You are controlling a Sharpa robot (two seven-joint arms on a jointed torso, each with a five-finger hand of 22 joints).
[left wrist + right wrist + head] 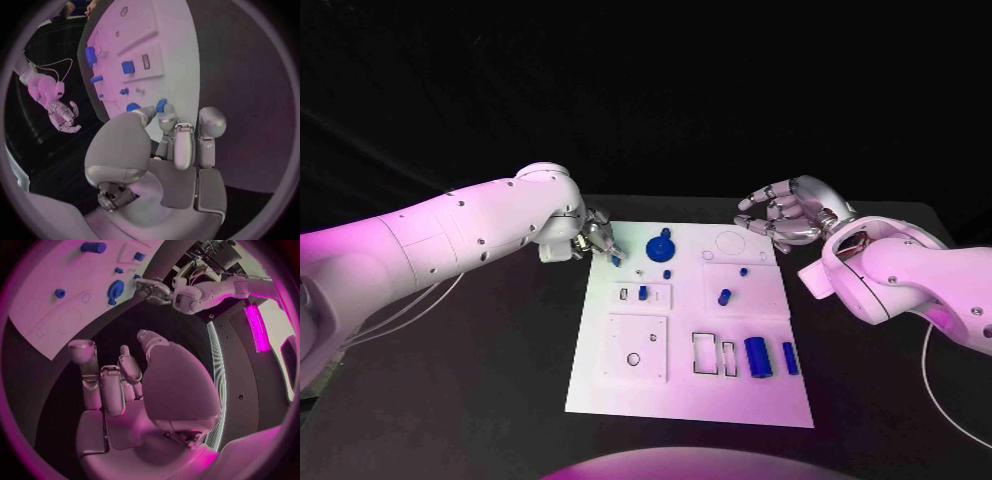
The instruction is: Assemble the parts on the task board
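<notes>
The white task board (689,390) lies in the middle of the black table. My left hand (596,238) is at the board's far left corner and is closing thumb and a finger around a small blue part (615,260). The left wrist view shows that part (161,105) at the fingertips (167,120), right over the board's edge (169,50). My right hand (790,212) hovers off the board's far right corner, fingers loosely bent and holding nothing. In the right wrist view its palm (125,390) is bare.
Blue parts stand or lie on the board: a round disc piece (661,245), small pegs (668,272) (724,297) (643,293), and two cylinders (757,357) (790,357) near the right front. Bare black table (473,400) surrounds the board.
</notes>
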